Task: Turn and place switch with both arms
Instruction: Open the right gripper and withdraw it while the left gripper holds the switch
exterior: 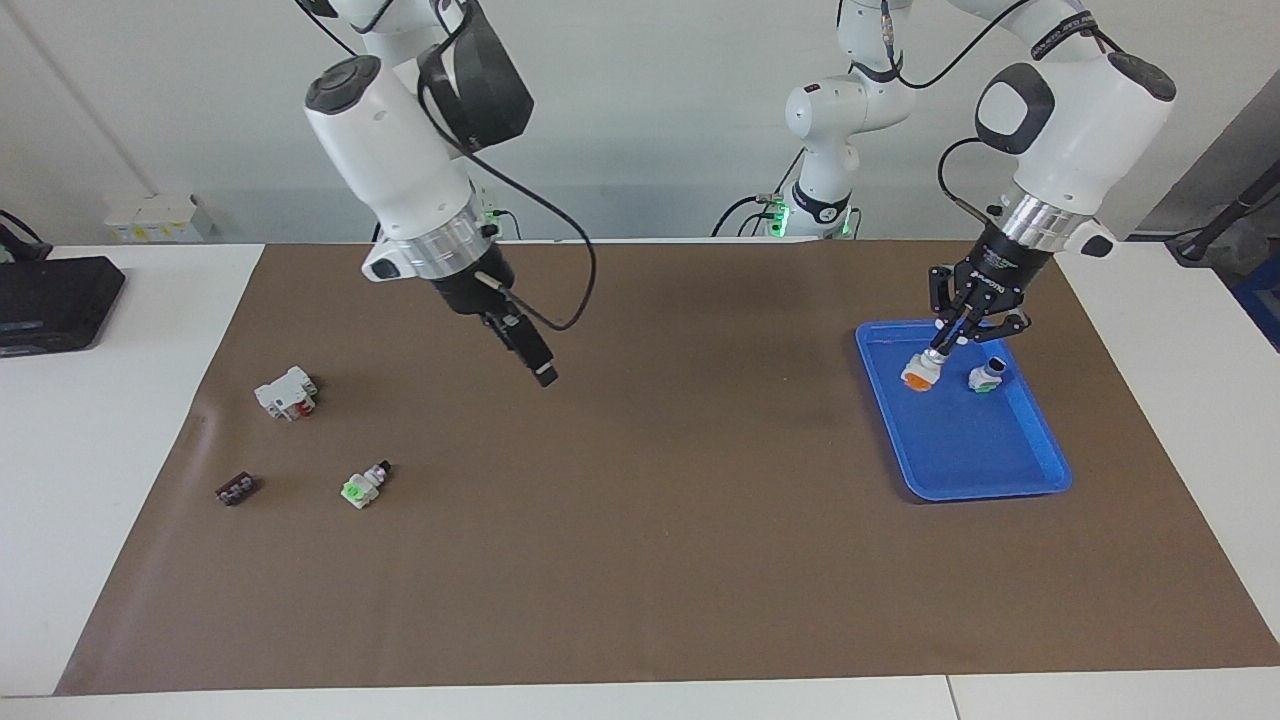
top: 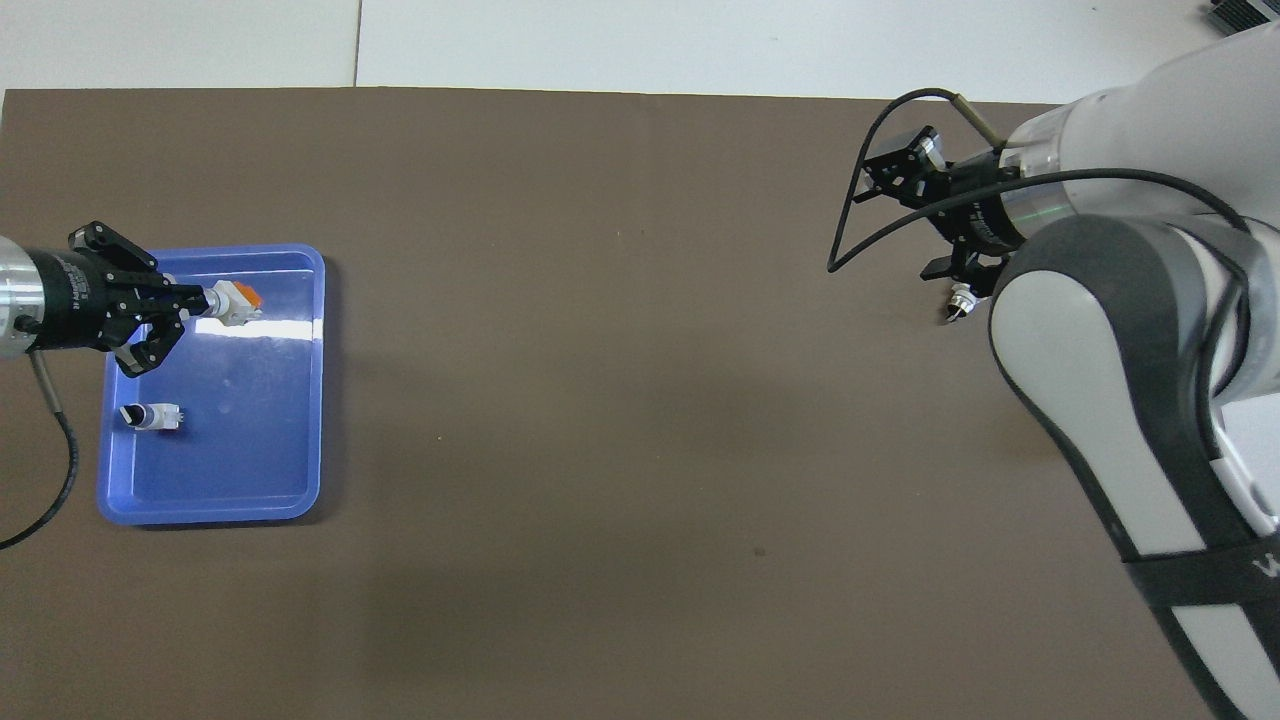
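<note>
The switch [exterior: 918, 373] [top: 236, 299], white with an orange face, hangs well above the blue tray [exterior: 1000, 470] [top: 250, 480], at the part of the tray farther from the robots. My left gripper [exterior: 938, 348] [top: 200, 300] is shut on its knob end and points steeply down. The switch does not touch the tray floor. My right gripper [exterior: 540, 370] [top: 915, 215] is open and holds nothing. It hangs in the air over the brown mat toward the right arm's end, above a green-faced switch [exterior: 362, 487] [top: 958, 303].
A second green-faced switch [exterior: 985, 378] [top: 150, 415] lies in the tray beside the held one. A white block with red parts [exterior: 287, 392] and a small dark piece [exterior: 235, 489] lie on the mat at the right arm's end. A black device [exterior: 50, 300] sits off the mat.
</note>
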`<state>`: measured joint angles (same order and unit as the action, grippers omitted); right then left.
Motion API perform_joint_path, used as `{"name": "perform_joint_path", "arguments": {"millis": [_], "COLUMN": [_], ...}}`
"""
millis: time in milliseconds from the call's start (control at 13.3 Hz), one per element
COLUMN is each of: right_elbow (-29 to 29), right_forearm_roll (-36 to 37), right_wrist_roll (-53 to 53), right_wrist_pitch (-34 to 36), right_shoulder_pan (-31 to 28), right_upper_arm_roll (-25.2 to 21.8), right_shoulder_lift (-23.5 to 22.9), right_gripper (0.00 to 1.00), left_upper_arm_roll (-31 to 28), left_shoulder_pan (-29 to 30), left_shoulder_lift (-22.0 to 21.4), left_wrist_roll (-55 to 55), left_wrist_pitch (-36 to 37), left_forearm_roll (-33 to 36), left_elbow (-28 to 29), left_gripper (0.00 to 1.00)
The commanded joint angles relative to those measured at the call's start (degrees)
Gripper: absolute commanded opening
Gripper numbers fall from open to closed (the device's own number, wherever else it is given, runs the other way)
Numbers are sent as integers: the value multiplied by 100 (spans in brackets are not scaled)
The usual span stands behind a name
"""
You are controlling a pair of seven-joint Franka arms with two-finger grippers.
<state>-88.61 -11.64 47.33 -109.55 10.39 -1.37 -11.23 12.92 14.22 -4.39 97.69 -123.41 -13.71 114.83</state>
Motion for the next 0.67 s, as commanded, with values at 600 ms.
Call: {"name": "perform_joint_path", "arguments": {"millis": [600], "right_elbow": [141], "right_forearm_roll": [1462], "right_wrist_roll": [-2824], "right_wrist_pitch": [1778], "right_shoulder_pan": [-766], "right_upper_arm_roll": [58], "right_shoulder_lift": [1009], "right_gripper": [100], "left_upper_arm_roll": [35], "left_shoulder_pan": [318], "left_shoulder_lift": [597], "left_wrist_roll": [-4122], "left_wrist_pitch": [-1124], "left_forearm_roll": [413], "left_elbow": [557], "left_gripper": [0]}}
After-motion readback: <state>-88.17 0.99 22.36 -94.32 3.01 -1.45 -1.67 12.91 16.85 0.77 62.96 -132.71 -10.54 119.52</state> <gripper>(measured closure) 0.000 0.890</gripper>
